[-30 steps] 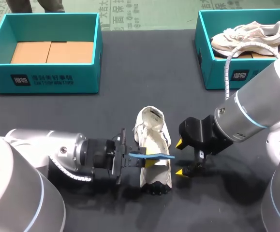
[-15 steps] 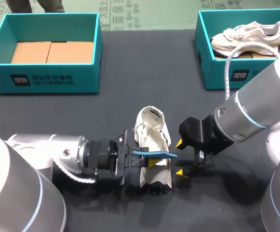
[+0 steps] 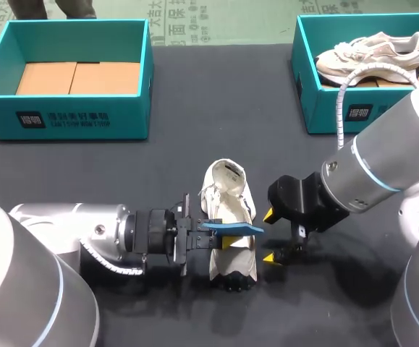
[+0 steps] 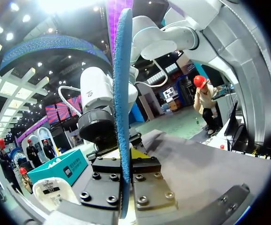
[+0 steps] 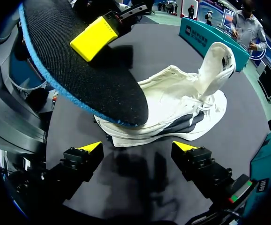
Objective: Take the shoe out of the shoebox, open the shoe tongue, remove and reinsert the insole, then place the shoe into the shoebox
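Note:
A white shoe [image 3: 230, 217] lies in the middle of the dark table, tongue pulled up at its far end. My left gripper [image 3: 222, 243] comes in from the left, shut on a blue insole [image 3: 232, 229] held on its edge over the shoe. In the left wrist view the insole [image 4: 122, 89] stands edge-on, clamped in the gripper [image 4: 124, 161], with the shoe [image 4: 55, 194] beside it. My right gripper [image 3: 269, 236] stands open just right of the shoe. Its wrist view shows the gripper [image 5: 137, 149] empty, the insole [image 5: 79, 70] and the shoe [image 5: 182, 110] ahead.
A teal shoebox [image 3: 72, 119] with a cardboard floor stands at the back left. A second teal box [image 3: 339, 108] at the back right holds another light shoe [image 3: 372, 54]. A white hose runs from my right arm past that box.
My left gripper has shifted the insole slightly to the right over the shoe, and its wrist has turned a little. The right arm and the shoe have stayed put.

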`<state>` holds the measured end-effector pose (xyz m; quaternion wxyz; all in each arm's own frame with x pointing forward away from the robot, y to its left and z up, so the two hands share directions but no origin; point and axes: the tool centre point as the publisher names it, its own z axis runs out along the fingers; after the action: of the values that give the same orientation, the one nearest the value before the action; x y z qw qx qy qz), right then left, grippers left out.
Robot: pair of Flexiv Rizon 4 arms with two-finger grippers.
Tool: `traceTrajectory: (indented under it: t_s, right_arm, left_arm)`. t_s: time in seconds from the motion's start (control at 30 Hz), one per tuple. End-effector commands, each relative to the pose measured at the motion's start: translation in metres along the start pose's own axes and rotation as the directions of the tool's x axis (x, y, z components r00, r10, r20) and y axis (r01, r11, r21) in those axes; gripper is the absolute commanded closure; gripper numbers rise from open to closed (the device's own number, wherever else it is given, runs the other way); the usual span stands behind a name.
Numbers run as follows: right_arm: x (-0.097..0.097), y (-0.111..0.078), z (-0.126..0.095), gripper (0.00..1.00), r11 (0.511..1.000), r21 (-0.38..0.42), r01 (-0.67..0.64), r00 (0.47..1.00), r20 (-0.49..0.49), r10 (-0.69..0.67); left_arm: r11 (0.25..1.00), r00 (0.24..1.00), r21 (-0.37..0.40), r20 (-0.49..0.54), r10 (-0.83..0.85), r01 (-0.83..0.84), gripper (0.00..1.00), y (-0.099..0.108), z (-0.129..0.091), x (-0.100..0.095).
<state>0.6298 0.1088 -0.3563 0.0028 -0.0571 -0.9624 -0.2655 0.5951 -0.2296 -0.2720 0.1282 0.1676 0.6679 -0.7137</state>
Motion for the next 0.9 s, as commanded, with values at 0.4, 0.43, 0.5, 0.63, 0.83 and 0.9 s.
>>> traceTrajectory:
  t_s: [0.4, 0.43, 0.5, 0.63, 0.83, 0.9]
  right_arm:
    - [0.001, 0.0, 0.001, 0.0, 1.0, -0.001, 0.0, 1.0, 0.001, 0.0]
    - [0.001, 0.0, 0.001, 0.0, 1.0, -0.001, 0.0, 1.0, 0.001, 0.0]
    - [0.001, 0.0, 0.001, 0.0, 1.0, -0.001, 0.0, 1.0, 0.001, 0.0]
    - [0.001, 0.0, 0.001, 0.0, 1.0, -0.001, 0.0, 1.0, 0.001, 0.0]
    - [0.001, 0.0, 0.001, 0.0, 1.0, -0.001, 0.0, 1.0, 0.001, 0.0]
    - [0.001, 0.0, 0.001, 0.0, 1.0, -0.001, 0.0, 1.0, 0.001, 0.0]
  left_arm:
    - [1.0, 1.0, -0.014, 0.006, 0.009, -0.009, 1.0, 0.007, 0.002, 0.0]
    - [1.0, 1.0, -0.012, 0.005, 0.01, -0.01, 1.0, 0.008, 0.002, 0.0]
    - [1.0, 1.0, -0.012, 0.002, 0.015, -0.015, 1.0, 0.01, 0.002, -0.001]
    - [1.0, 1.0, -0.014, 0.005, 0.021, -0.021, 1.0, 0.012, 0.002, -0.002]
    - [0.999, 1.0, -0.021, 0.012, 0.028, -0.028, 1.0, 0.018, 0.001, -0.005]
    - [0.999, 0.999, -0.022, 0.01, 0.03, -0.03, 1.0, 0.019, 0.002, -0.005]
